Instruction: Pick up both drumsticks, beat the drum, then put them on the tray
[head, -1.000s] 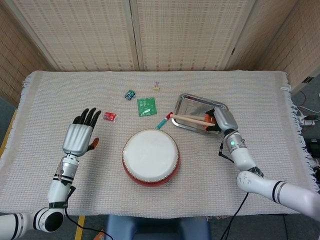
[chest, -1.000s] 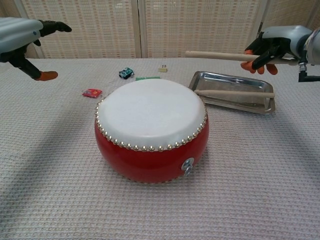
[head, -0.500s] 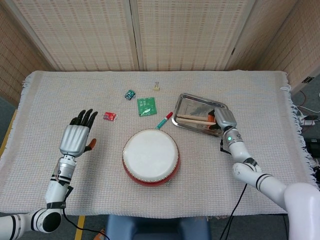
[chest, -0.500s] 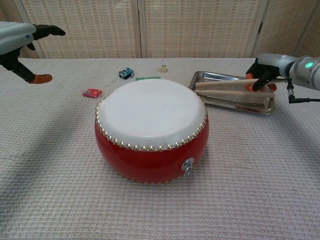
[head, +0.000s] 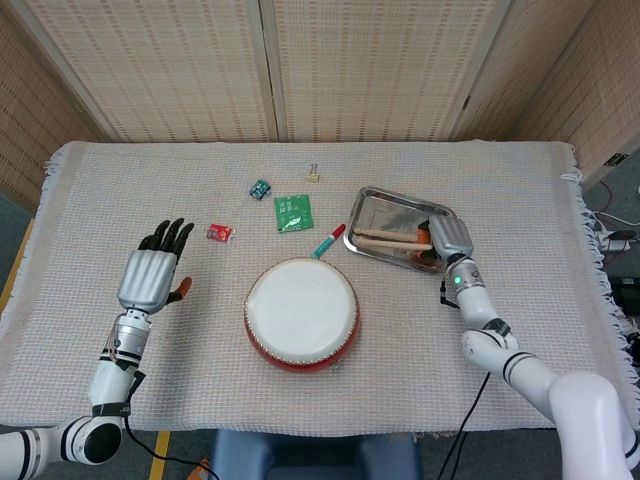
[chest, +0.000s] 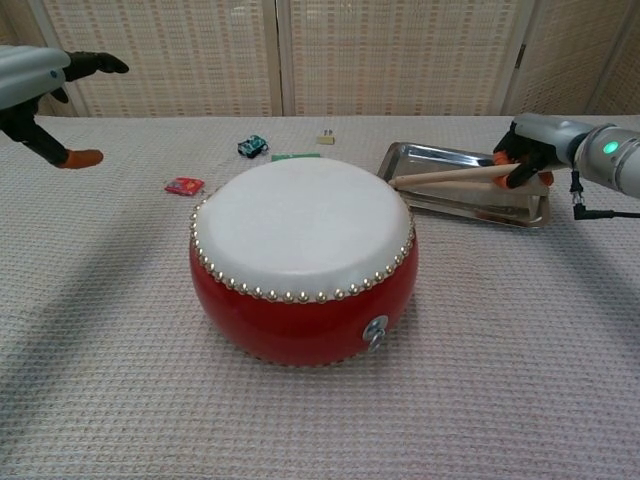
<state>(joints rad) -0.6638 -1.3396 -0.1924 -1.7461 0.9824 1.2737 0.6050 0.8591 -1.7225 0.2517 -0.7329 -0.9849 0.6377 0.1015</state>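
Note:
The red drum with a white skin stands at the middle of the table. Behind it to the right lies the metal tray. My right hand rests at the tray's right end and grips one drumstick by its end; the stick slants down, its tip low on the tray. A second drumstick lies in the tray beside it. My left hand hovers open and holds nothing, far left of the drum.
Behind the drum lie a teal and red marker, a green packet, a red packet, a small teal toy and a clip. A woven cloth covers the table.
My right hand has come down from above the tray and brought its drumstick low onto it, beside the other stick. My left hand has drifted slightly toward me and left.

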